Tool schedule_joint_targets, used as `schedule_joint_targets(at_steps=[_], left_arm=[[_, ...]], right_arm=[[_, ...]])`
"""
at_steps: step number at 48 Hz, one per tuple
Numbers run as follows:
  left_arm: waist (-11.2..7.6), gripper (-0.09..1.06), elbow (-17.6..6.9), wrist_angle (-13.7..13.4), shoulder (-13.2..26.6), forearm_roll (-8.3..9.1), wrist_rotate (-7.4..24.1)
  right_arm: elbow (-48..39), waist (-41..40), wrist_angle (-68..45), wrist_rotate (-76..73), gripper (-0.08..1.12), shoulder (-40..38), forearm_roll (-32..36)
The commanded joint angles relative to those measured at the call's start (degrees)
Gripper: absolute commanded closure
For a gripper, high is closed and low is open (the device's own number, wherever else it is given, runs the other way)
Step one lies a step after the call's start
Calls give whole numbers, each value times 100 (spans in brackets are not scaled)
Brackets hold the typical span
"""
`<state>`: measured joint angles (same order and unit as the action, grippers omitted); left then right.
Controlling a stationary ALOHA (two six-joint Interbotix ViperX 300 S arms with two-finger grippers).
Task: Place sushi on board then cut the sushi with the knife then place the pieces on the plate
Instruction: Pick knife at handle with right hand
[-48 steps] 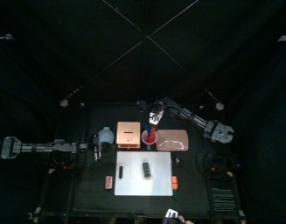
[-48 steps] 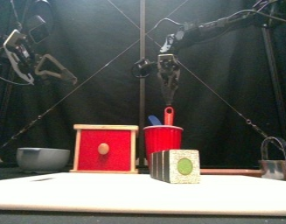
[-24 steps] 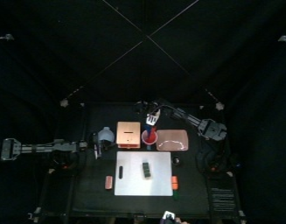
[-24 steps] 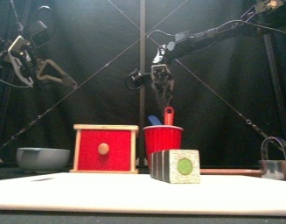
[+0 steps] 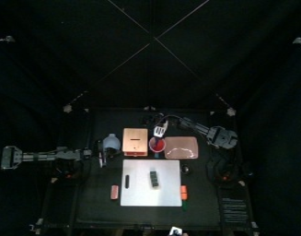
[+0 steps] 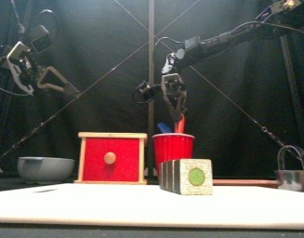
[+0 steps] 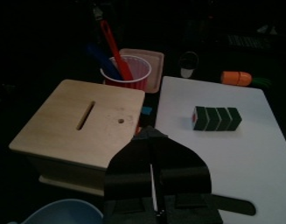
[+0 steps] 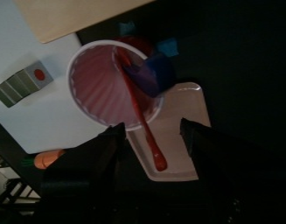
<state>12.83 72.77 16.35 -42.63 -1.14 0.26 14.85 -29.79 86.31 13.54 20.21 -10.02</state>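
Red plastic cup [image 6: 174,149] is seen at the centre of the front view, just behind the sushi roll [image 6: 188,176]. A red knife [image 6: 180,122] and a blue knife [image 6: 163,127] are stood in the cup. The right tool [image 6: 176,102] is hung directly over the cup with its jaws apart, and the red knife's handle is placed between them. In the right wrist view a gap is seen on either side of the handle.

The sushi roll is laid whole on the white board [image 5: 167,171], in the lower middle of the top view. There the pink tray [image 5: 181,147] is set just right of the cup, the wooden box [image 5: 135,139] just left of it, and the blue-grey bowl [image 5: 112,143] further left.

The left tool [image 7: 151,144] is held with its jaws pressed together on nothing, left of the board. One pink toy [image 5: 113,191] is laid on the tabletop [image 5: 98,207] at the board's lower left, and an orange toy [image 5: 183,191] at its lower right.
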Motion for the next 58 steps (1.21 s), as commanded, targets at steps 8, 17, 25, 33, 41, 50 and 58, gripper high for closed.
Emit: schedule_joint_targets(at_steps=[8,17,25,33,41,50,58], left_arm=[[18,98,-70,26,9,-9,0],[18,98,-62,26,9,-9,0],[26,98,-53,26,9,-9,0],[44,98,-53,26,18,-9,0],[44,98,-53,26,18,-9,-9],[44,98,-53,26,18,-9,-9],[44,98,-53,26,9,-9,-9]], right_arm=[[62,53,0,18,18,-88,18],[35,18,0,18,22,-70,44],[18,26,-9,18,31,-44,44],[18,18,0,18,41,-35,79],[-18,26,0,18,52,-35,123],[-44,35,26,26,61,-44,141],[0,35,44,9,68,-114,158]])
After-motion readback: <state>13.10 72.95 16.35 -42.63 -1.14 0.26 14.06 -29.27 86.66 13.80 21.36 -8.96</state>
